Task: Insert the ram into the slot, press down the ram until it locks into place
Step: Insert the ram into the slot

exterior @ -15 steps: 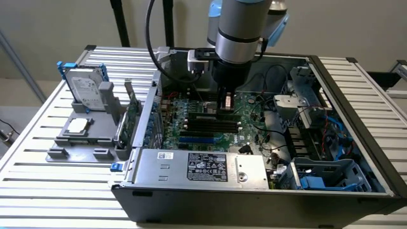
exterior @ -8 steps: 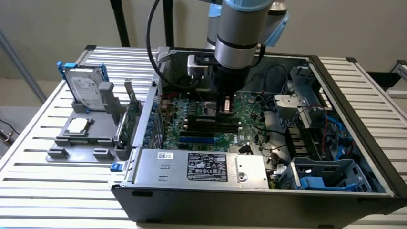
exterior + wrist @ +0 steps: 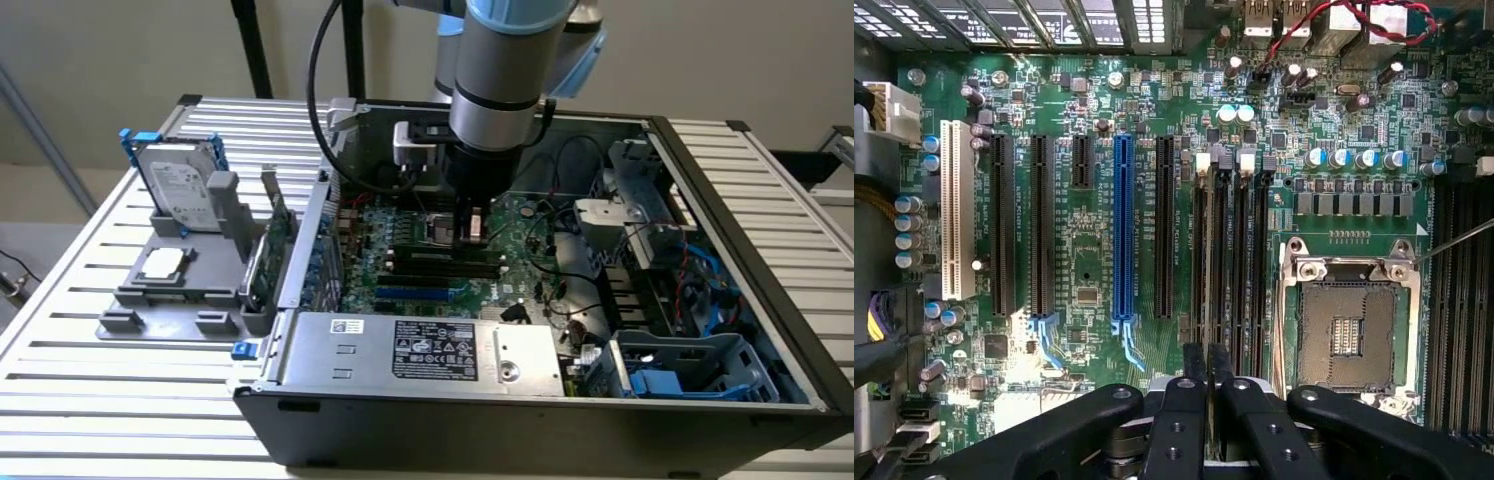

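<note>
My gripper (image 3: 470,235) hangs low over the green motherboard (image 3: 521,250) inside the open computer case. In the wrist view the two black fingertips (image 3: 1194,365) stand almost together, with only a hairline gap, so the gripper (image 3: 1206,362) is shut. Straight beneath them runs the slot (image 3: 1206,260), the first of several parallel black memory sockets with pale end latches, which the exterior view shows as dark bands (image 3: 441,262). The ram would be edge-on here. It is not between the fingertips; I cannot tell whether it stands in that slot.
A blue connector (image 3: 1122,230) and black expansion sockets lie on one side of the slot, the open processor socket (image 3: 1351,335) on the other. The power supply (image 3: 414,350), drive cage (image 3: 687,365) and cables crowd the case. A grey fixture (image 3: 174,285) holding a hard drive (image 3: 180,190) stands outside.
</note>
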